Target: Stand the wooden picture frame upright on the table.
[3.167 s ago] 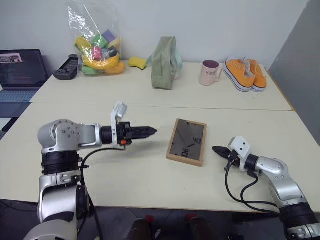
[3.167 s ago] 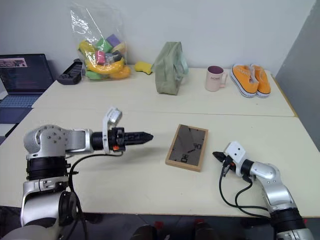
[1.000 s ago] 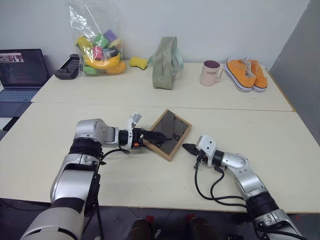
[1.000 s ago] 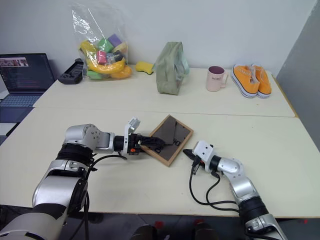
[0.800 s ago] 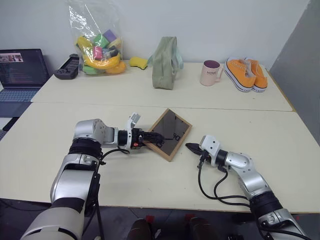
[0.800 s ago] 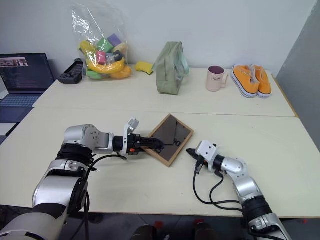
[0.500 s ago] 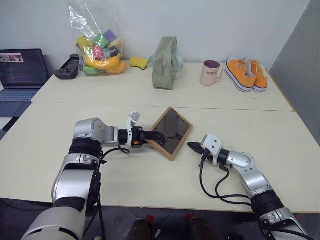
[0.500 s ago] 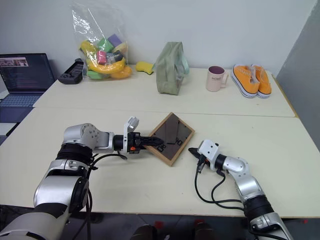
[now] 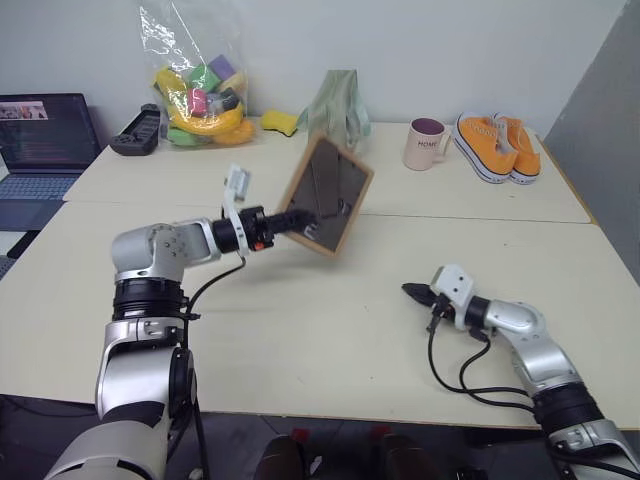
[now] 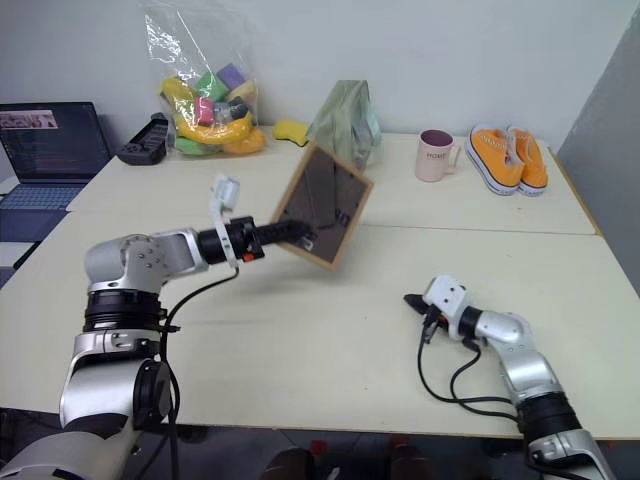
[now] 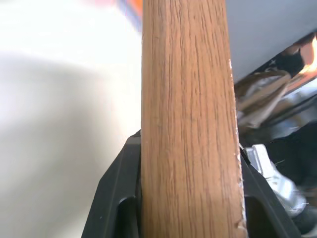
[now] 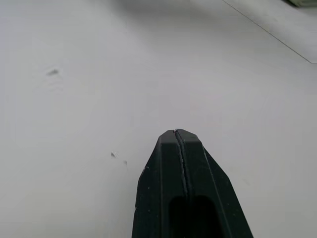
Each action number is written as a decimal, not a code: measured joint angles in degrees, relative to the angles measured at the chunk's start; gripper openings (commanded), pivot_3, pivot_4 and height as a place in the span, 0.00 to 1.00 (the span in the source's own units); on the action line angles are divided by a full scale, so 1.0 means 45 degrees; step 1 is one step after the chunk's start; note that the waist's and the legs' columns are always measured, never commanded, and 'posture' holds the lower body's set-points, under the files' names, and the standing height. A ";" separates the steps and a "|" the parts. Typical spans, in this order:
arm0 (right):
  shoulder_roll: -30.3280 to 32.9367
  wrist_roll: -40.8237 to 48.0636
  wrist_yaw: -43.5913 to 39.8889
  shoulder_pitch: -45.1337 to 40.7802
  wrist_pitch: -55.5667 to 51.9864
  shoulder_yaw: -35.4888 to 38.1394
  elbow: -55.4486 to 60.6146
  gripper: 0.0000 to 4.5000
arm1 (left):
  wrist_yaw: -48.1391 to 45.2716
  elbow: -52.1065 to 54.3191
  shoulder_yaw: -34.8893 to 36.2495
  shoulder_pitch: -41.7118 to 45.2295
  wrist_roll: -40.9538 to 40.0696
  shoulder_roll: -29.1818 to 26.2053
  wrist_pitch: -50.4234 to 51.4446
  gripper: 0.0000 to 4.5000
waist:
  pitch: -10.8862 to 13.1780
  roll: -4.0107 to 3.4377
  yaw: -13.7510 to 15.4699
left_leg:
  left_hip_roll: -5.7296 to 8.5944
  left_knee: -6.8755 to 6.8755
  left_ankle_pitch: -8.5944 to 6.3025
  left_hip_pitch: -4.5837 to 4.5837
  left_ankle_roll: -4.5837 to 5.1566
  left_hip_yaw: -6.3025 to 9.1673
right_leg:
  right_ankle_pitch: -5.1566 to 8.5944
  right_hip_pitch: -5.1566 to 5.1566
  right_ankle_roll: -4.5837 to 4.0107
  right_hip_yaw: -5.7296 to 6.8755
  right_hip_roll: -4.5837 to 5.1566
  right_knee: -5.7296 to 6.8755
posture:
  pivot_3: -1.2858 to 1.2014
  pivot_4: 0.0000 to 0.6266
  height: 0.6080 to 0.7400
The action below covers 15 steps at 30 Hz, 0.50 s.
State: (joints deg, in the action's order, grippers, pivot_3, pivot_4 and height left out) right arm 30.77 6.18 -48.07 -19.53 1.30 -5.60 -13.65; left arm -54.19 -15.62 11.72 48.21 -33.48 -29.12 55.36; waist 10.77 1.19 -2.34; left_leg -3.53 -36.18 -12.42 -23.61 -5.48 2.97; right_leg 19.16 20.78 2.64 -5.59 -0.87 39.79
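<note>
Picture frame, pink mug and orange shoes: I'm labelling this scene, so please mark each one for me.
wooden picture frame point(image 9: 322, 193): left eye view, on its dark backing panel.
pink mug point(image 9: 423, 145): left eye view, on the side of its body.
orange shoes point(image 10: 510, 155): right eye view, on the orange upper.

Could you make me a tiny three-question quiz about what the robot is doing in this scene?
1. True or false: the wooden picture frame is lying flat on the table.
2. Which gripper holds the frame: A) left gripper B) right gripper C) both?
3. Fill in: the right gripper's fingers are ____ and hold nothing.

Key: 1. False, it is lifted and tilted in the air. 2. A. 3. shut.
</note>
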 measured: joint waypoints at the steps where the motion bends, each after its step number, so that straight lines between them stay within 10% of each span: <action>1: 0.0128 0.0064 -0.0064 -0.0032 -0.0128 0.0119 0.0002 0.00 | -0.0067 0.0390 -0.0053 -0.0129 0.0009 -0.0002 -0.0303 0.28 | 0.0000 0.0001 0.0010 | -0.0002 0.0001 -0.0001 -0.0001 0.0001 0.0001 | 0.0000 0.0000 0.0000 0.0004 -0.0002 -0.0001 | 0.52 0.24 1.00; 6: 0.0390 0.1615 -0.0672 -0.1025 -0.1280 0.1012 0.0887 0.00 | -0.0681 0.2762 -0.1322 -0.1907 0.0944 -0.0849 -0.2501 0.28 | 0.0017 -0.0023 -0.0129 | -0.0003 0.0004 0.0001 -0.0062 0.0002 -0.0035 | -0.0002 0.0099 -0.0002 -0.0037 -0.0002 0.0030 | 0.52 0.24 1.00; 15: 0.0235 0.4813 0.0278 -0.4383 -0.4616 0.2843 0.4093 0.40 | -0.0566 0.3472 -0.1528 -0.2179 0.0944 -0.1020 -0.2705 0.28 | 0.0020 -0.0013 -0.0002 | 0.0001 0.0013 -0.0007 -0.0093 0.0040 -0.0001 | -0.0002 0.0116 -0.0002 -0.0001 -0.0002 0.0027 | 0.52 0.24 1.00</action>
State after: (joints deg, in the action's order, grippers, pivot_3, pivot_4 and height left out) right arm 31.82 27.84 -46.82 -39.26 -19.47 7.20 4.77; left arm -56.74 0.01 4.84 38.41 -29.23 -33.71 43.19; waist 10.86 1.13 -2.35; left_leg -3.52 -36.12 -12.45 -24.03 -5.30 2.97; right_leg 19.15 21.30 2.64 -5.59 -0.88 39.91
